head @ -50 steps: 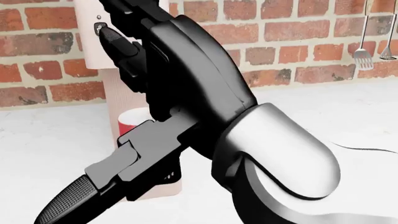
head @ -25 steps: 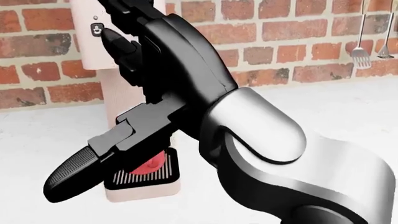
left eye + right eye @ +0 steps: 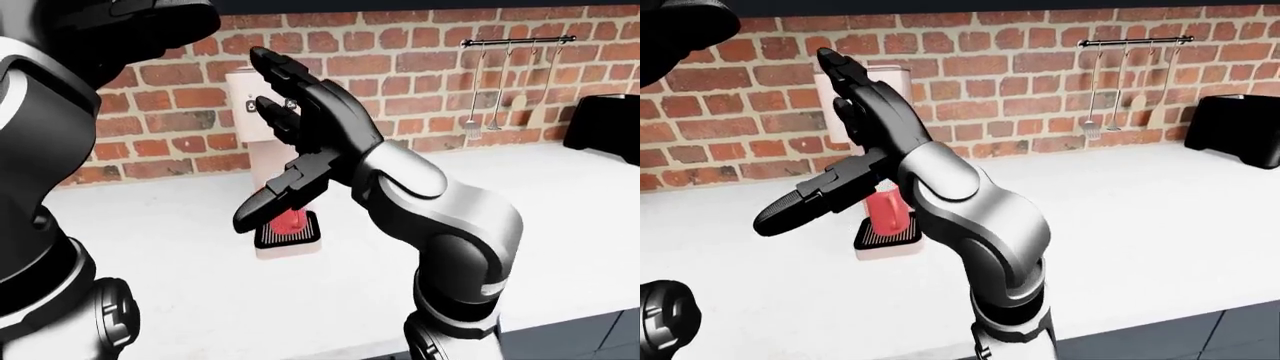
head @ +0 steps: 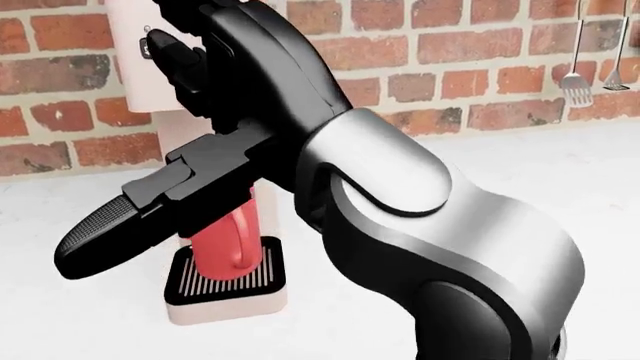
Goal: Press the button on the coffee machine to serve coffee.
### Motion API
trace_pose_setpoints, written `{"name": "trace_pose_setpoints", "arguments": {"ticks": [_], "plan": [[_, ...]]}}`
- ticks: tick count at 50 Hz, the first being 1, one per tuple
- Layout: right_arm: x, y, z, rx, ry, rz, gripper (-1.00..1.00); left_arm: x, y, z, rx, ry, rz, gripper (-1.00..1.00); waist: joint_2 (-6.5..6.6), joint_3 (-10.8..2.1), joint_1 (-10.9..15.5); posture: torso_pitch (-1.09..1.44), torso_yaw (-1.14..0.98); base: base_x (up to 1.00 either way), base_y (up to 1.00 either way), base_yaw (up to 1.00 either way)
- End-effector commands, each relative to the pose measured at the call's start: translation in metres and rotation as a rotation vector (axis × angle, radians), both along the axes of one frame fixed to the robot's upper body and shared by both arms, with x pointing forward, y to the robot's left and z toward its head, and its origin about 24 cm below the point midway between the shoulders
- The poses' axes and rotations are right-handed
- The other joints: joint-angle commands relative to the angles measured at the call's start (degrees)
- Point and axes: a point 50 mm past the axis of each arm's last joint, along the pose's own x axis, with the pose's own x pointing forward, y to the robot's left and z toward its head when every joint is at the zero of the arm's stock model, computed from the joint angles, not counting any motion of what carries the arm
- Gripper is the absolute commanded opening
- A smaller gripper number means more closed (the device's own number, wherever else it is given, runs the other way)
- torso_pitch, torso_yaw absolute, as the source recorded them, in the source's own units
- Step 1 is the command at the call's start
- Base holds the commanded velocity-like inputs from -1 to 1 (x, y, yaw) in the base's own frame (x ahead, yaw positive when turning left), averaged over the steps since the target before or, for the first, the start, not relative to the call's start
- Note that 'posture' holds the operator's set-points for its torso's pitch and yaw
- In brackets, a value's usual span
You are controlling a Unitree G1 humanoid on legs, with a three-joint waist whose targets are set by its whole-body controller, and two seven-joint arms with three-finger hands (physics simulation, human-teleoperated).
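The button (image 3: 263,104) sits on the upper face of the coffee machine (image 3: 247,94), a pale pink column standing against the brick wall (image 3: 400,67) at the left of centre in the left-eye view. In the head view only a sliver of the dark button panel shows at the top left, beside a black fingertip (image 4: 170,51) that lies at or just off it (whether it actually touches cannot be told).

Below the spout a red mug (image 4: 222,244) stands on the machine's black slotted drip tray (image 4: 225,283), its handle turned to the view's right.

The right hand (image 3: 300,127) is raised before the machine with its fingers spread apart, gripping nothing: two reach up toward the button panel, while the thumb (image 4: 105,234), with its textured pad, juts down and to the left, crossing over the top of the mug in the head view. The silver-and-black forearm (image 4: 420,225) fills the lower right of that view.

The left hand is not seen; only the left arm's dark upper bulk (image 3: 50,150) fills the left edge of the left-eye view.

The machine rests on a white counter (image 3: 560,210). On the wall at upper right hangs a rail of utensils (image 3: 505,82), and a black appliance (image 3: 1238,127) stands at the far right.
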Motion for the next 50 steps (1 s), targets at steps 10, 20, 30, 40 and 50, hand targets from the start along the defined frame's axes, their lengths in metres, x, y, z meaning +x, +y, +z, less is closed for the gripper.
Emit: {"name": "trace_pose_setpoints", "arguments": {"ticks": [10, 20, 30, 40, 50], "plan": [[0.013, 0.005, 0.006, 0.032, -0.041, -0.007, 1.00, -0.005, 0.002, 0.010, -0.012, -0.054, 0.004, 1.00, 0.60, 0.10, -0.11, -0.63, 0.00, 0.00, 0.00, 0.00], [0.015, 0.012, 0.005, 0.031, -0.040, 0.010, 1.00, -0.005, 0.002, 0.011, -0.013, -0.055, 0.004, 1.00, 0.79, 0.12, -0.16, -0.63, 0.00, 0.00, 0.00, 0.00], [0.020, 0.016, 0.002, 0.027, -0.032, 0.015, 1.00, -0.005, 0.002, 0.011, -0.015, -0.057, 0.004, 1.00, 0.92, 0.09, -0.18, -0.63, 0.00, 0.00, 0.00, 0.00], [0.029, 0.017, -0.003, 0.018, -0.021, 0.012, 1.00, -0.005, 0.001, 0.011, -0.015, -0.056, 0.003, 1.00, 1.03, 0.05, -0.22, -0.63, 0.00, 0.00, 0.00, 0.00], [0.036, 0.019, -0.005, 0.018, -0.015, 0.012, 1.00, -0.006, 0.001, 0.011, -0.015, -0.055, 0.002, 1.00, 1.11, 0.05, -0.25, -0.63, 0.00, 0.00, 0.00, 0.00]]}}
